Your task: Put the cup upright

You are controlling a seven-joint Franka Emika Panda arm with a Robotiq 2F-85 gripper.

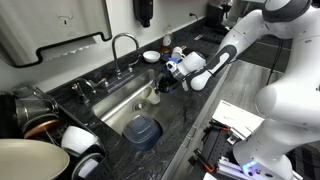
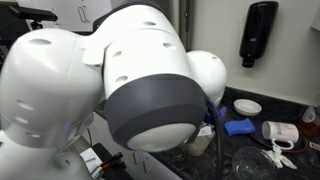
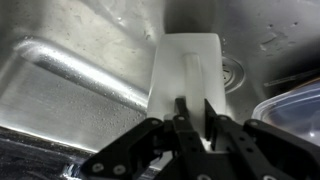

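In the wrist view my gripper is shut on the handle of the cream-white cup, one finger on each side. The cup hangs over the steel sink basin, close to the drain. In an exterior view the gripper reaches down over the sink's far end, with the pale cup just below it. In the other exterior view the robot's own body hides the cup and gripper.
A dark blue-grey bowl lies in the sink near the front. The faucet and a shallow white bowl stand behind the sink. Stacked dishes fill the near counter. A clear plastic container sits beside the cup.
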